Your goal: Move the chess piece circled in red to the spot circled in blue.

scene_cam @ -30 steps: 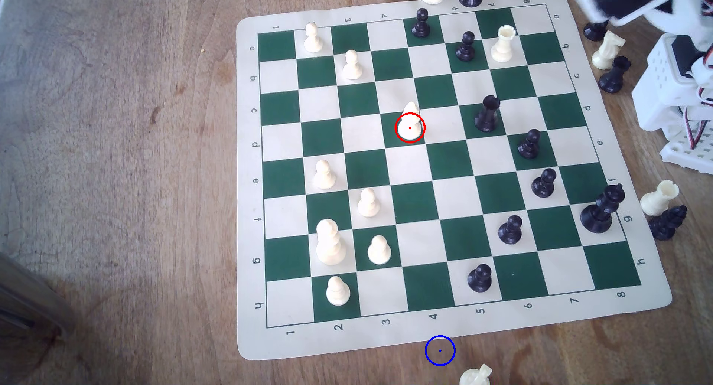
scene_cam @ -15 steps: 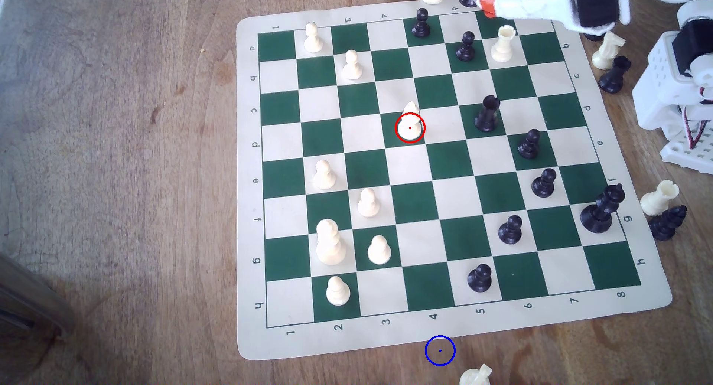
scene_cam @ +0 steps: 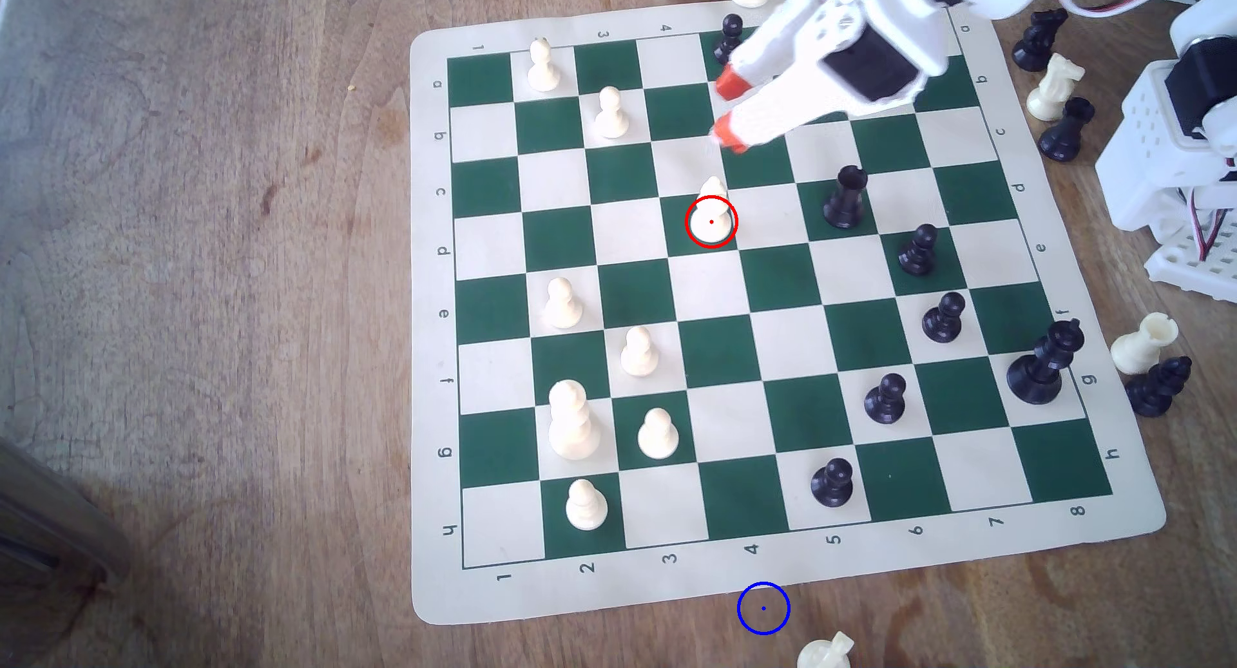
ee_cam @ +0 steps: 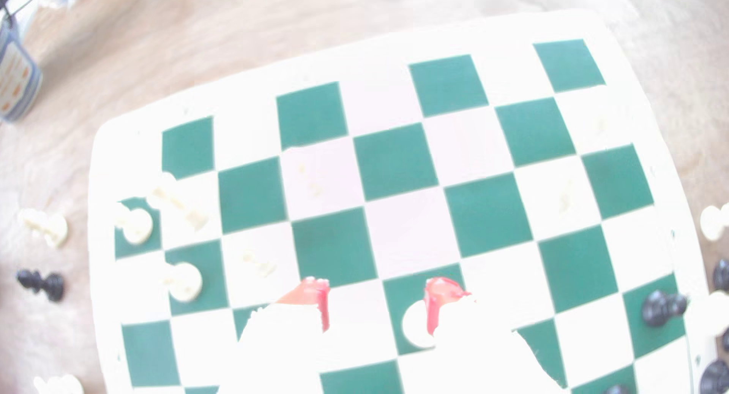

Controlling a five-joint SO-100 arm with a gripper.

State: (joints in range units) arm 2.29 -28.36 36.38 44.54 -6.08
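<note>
My gripper hangs over the far part of the chessboard in the exterior view, its two orange-tipped fingers spread apart with nothing between them. It sits above the squares just beyond the white bishop ringed in red, near it but not touching. That bishop stands upright on a green square around the middle of the board, with its head over the pale square behind. The blue ring lies on the bare wooden table just off the board's near edge, well apart from the bishop, and nothing stands in it. A white piece lies on its side close to the ring, toward the exterior view's right. My arm covers some of the far squares.

In the wrist view, much washed out by glare, my gripper shows both orange tips held wide over the board. A round white shape, the bishop as far as I can tell, sits on a green square right beside one tip; I cannot tell whether they touch. Other white and black pieces are blurred around the edges.
</note>
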